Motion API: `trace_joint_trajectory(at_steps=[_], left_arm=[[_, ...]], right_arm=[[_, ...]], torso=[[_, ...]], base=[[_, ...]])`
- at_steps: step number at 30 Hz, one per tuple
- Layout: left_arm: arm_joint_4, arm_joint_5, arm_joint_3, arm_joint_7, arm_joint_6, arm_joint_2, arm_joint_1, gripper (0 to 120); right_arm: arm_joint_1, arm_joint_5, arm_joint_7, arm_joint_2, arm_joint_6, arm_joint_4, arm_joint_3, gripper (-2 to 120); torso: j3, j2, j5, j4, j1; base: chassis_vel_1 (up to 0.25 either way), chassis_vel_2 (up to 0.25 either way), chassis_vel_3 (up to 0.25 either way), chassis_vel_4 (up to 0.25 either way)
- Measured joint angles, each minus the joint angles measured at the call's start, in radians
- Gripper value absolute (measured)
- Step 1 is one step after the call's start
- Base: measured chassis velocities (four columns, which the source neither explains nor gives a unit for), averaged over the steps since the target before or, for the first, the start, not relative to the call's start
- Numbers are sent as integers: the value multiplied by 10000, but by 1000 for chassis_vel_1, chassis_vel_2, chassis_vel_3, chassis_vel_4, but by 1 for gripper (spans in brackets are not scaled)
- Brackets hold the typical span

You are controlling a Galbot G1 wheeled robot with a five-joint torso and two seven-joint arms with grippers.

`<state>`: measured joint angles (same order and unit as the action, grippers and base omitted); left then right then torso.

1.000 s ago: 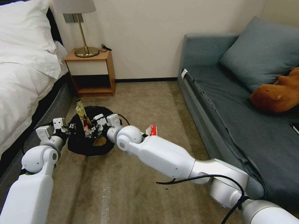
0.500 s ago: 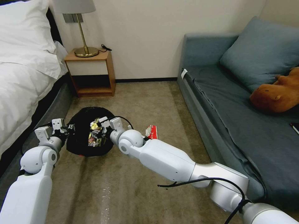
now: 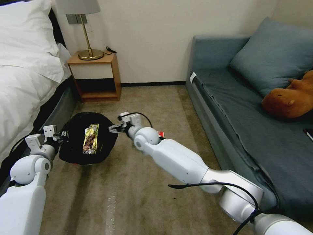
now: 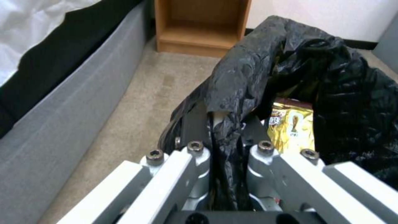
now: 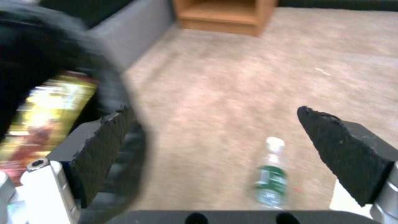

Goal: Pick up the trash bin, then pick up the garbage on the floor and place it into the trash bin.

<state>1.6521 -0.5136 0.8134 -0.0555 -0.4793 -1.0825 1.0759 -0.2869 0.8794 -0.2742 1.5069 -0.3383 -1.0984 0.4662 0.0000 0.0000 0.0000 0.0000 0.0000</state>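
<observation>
Head view: the trash bin [image 3: 73, 153] is hanging just off the carpet [image 3: 137, 182], between the bed [image 3: 26, 85] and the right arm, with the nightstand [image 3: 96, 76] beyond it.
Left gripper [image 3: 60, 136]: it is clamping the near rim of the bin, fingers [image 4: 195, 155] pressed together on a fold of the black liner [image 4: 257, 62], as the left wrist view shows.
Wrapper: the gold-brown wrapper [image 3: 91, 137] is lying flat inside the bin on the liner.
Right gripper [image 3: 114, 128]: it is hovering just beside the bin's rim on the sofa side, outside the bin.
Right gripper state: its black pads [image 5: 331, 137] are standing wide apart and are holding nothing.
Bottle: the clear bottle with a green label [image 5: 270, 177] is lying on the carpet under the right gripper, framed between its pads in the right wrist view.
Packet: the red-and-white packet [image 3: 160, 134] is peeking out from behind the right arm, on the floor.
Room to move: open carpet is stretching from the bin toward the sofa [image 3: 234, 107] and toward the wall; the bed edge is sitting close to the left arm.
</observation>
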Motion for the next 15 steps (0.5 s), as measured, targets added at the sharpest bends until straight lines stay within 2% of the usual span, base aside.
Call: trace_joint_trajectory(at_steps=[7,15], left_arm=[[-3,-88,186,19,45,146,128,7],[-56,-77,253,39,81,89,219,7]], right_arm=[[-474,-692,328,-269,260,1131,-469,100],[-1261,-1435,642,-397,397,1661,-612,100]], torso=[[0,0,2,-1,0],[0,0,1,2,0]], base=[[0,0,0,0],[0,0,0,0]])
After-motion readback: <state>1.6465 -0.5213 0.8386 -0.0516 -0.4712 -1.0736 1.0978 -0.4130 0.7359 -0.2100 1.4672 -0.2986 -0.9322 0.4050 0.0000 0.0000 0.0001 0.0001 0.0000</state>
